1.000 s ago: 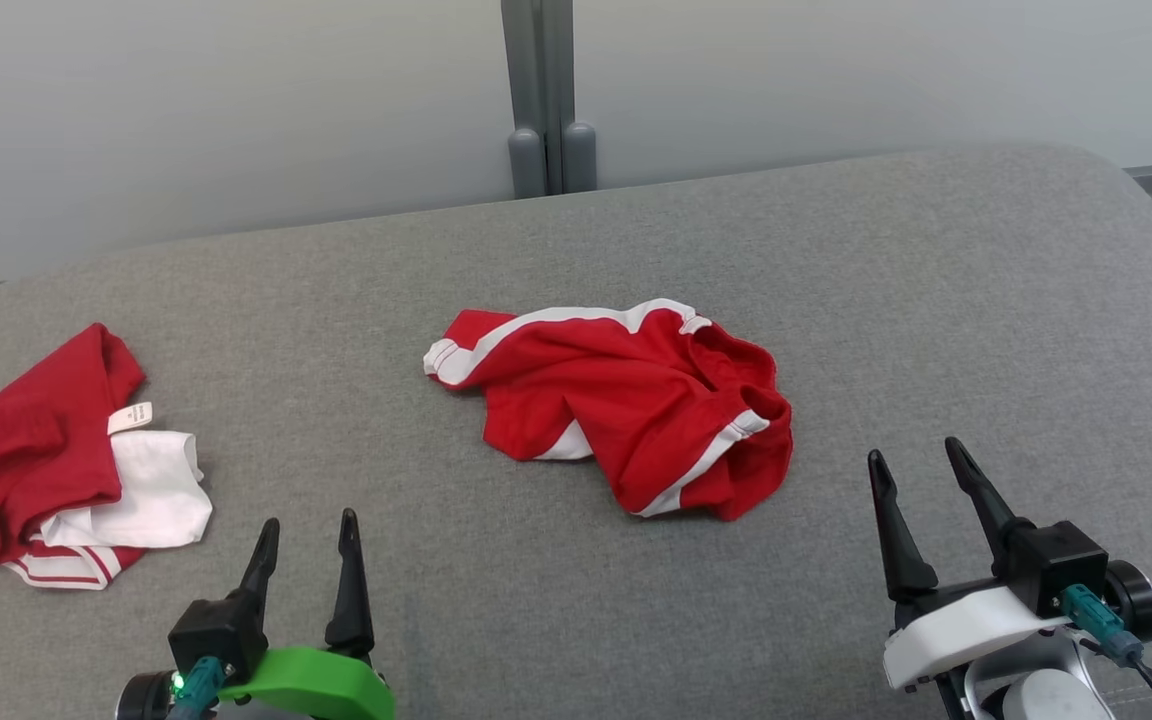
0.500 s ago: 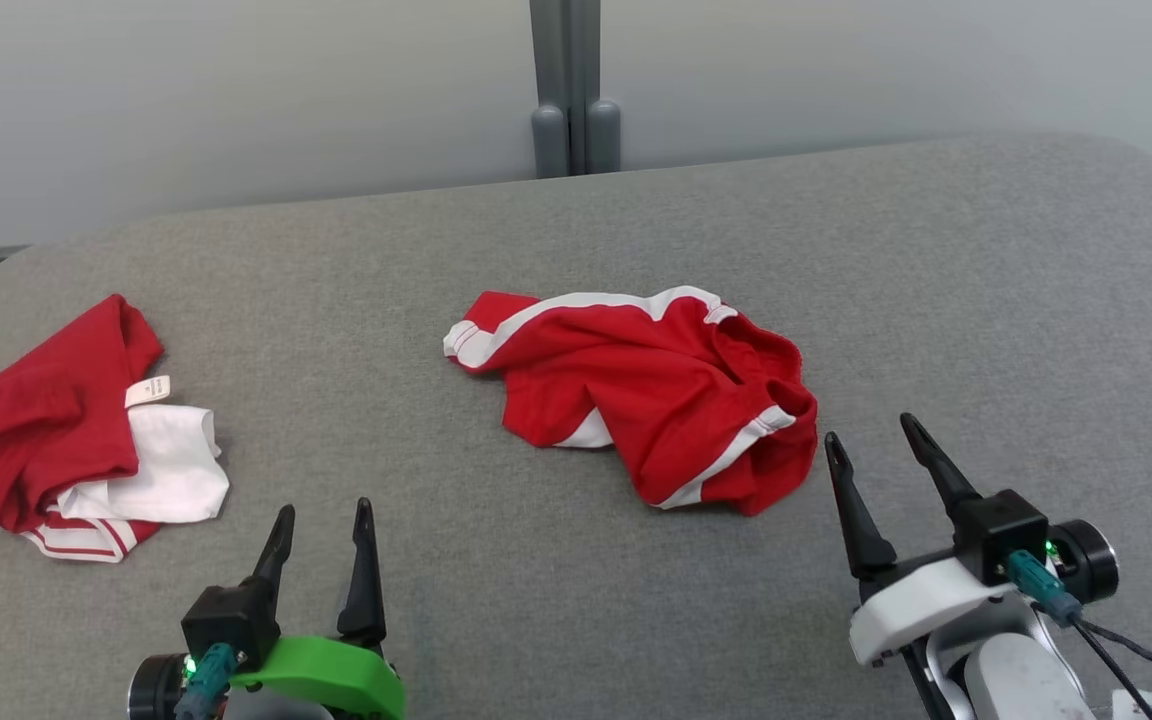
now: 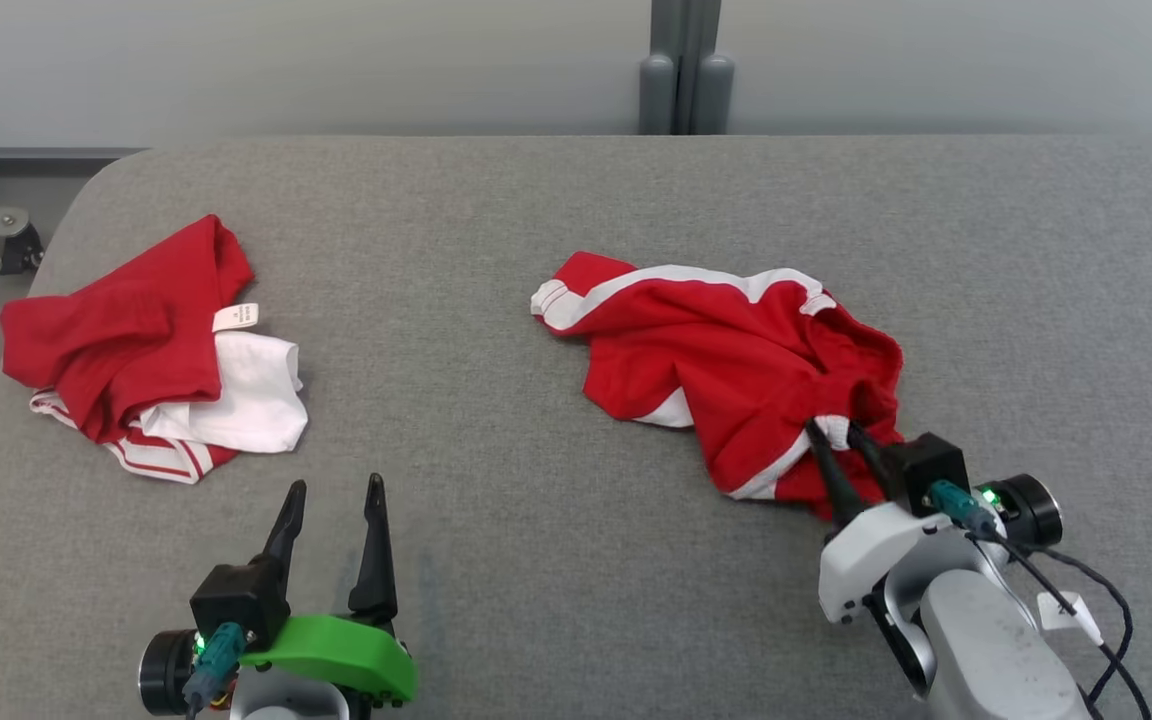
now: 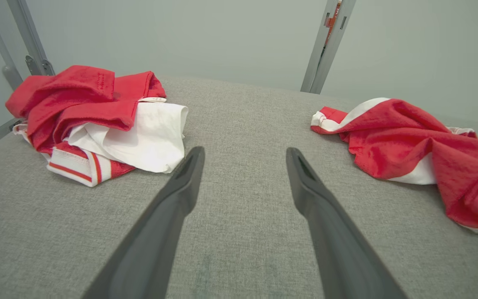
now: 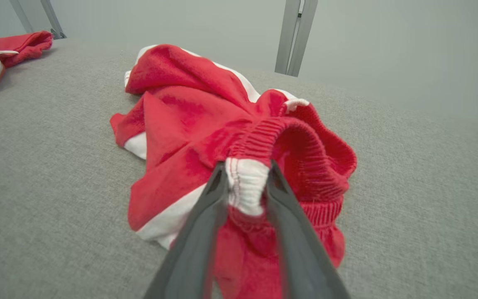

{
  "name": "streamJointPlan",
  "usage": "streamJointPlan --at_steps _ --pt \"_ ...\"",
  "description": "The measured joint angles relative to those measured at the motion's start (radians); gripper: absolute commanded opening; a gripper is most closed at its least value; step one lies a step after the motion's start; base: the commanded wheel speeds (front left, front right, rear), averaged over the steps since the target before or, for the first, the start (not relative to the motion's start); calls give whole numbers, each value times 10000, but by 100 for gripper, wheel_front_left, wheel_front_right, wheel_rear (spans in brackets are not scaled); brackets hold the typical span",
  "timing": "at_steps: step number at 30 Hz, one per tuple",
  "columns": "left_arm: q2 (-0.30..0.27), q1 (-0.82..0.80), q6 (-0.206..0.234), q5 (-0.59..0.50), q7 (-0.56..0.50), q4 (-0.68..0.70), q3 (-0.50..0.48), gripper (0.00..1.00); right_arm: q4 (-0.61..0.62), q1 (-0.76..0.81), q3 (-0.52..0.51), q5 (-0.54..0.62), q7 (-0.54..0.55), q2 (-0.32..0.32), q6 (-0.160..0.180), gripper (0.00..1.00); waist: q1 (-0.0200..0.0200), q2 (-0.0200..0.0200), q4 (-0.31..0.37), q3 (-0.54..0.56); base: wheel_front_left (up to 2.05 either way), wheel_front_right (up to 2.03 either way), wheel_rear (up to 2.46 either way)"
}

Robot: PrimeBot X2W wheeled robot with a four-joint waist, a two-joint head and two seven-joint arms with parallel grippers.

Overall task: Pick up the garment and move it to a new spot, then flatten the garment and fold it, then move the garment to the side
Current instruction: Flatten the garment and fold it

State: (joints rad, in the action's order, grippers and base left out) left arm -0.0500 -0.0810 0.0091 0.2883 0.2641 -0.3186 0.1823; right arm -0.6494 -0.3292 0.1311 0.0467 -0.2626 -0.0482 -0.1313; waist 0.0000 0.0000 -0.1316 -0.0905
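A crumpled red garment (image 3: 726, 360) with white stripes lies at the middle right of the grey padded table (image 3: 496, 230). My right gripper (image 3: 834, 430) is at its near edge, and its fingers pinch the white patch of the elastic waistband (image 5: 245, 187) from both sides. In the right wrist view the right gripper (image 5: 247, 166) holds that band bunched between its tips. My left gripper (image 3: 336, 484) stands open over bare table at the near left, well apart from the garment (image 4: 405, 145); the left gripper (image 4: 245, 150) has nothing between its fingers.
A second pile of red and white clothing (image 3: 136, 340) lies at the table's far left, near the rounded left edge. A grey post (image 3: 686, 70) stands against the wall behind the table. Bare grey cloth stretches between the two piles.
My right gripper has moved forward onto the garment's waistband and closed on it. The head camera has shifted, so the whole scene sits further right. The left gripper stays open.
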Motion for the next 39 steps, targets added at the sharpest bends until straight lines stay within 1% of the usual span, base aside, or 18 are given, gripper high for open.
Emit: streamJointPlan --at_steps 2,5,8,10,14,17,20,23,24,25,26,27,30,33,36,39 --pt "0 -1 8 0 0 23 12 100 -44 -230 -92 -171 0 4 0 0 0 0 -115 -40 0 0 0" --pt "0 0 13 2 0 38 27 100 61 -565 -533 -314 0 -10 -2 0 0 0 -221 -97 0 0 0" --pt "0 0 13 2 0 59 84 100 144 -890 -1415 -347 0 -199 -2 0 0 0 -265 -133 0 0 0" --pt "0 -1 13 2 0 69 119 100 77 -1081 -2230 -244 0 -422 -2 0 0 0 -288 -159 0 0 0" --pt "0 -5 13 2 0 109 211 100 -504 -1156 -3593 228 0 -640 -2 0 0 0 -343 -197 0 0 0" --pt "2 -5 13 4 0 115 221 100 -800 -1135 -4466 497 0 -623 -2 0 0 0 -349 -212 0 0 0" --pt "0 -4 13 2 0 117 205 100 -999 -942 -5005 777 0 -518 -2 0 0 0 -310 -228 0 0 0" --pt "2 -4 12 0 0 115 228 100 -1091 -716 -5287 924 0 -357 -2 0 0 0 -241 -232 0 0 0" --pt "2 -3 10 -2 0 115 240 100 -1055 -671 -5356 959 0 -313 -2 20 0 0 -210 -232 0 0 0" --pt "2 -4 8 -4 0 119 251 100 -999 -645 -5379 986 0 -291 -2 47 0 0 -184 -231 0 0 0" --pt "2 -4 4 -4 0 119 272 100 -928 -623 -5417 986 0 -265 -2 94 0 0 -151 -229 0 0 0" --pt "2 -4 2 -6 0 119 288 100 -851 -587 -5432 986 0 -238 -2 100 0 0 -116 -221 0 0 0" --pt "2 -1 4 -17 0 134 268 100 -604 -337 -5428 970 0 -150 -2 100 0 0 -5 -177 0 0 0" --pt "4 5 -4 -35 0 153 234 100 -90 -58 -5352 848 0 -92 -2 100 0 0 123 -100 0 0 0" --pt "4 15 -17 -46 0 201 207 100 777 329 -5114 531 0 -46 -2 100 0 0 259 6 0 0 0" --pt "4 35 -69 -46 0 240 211 100 2067 897 -4775 393 -2 -35 -2 100 0 0 409 123 0 0 0"
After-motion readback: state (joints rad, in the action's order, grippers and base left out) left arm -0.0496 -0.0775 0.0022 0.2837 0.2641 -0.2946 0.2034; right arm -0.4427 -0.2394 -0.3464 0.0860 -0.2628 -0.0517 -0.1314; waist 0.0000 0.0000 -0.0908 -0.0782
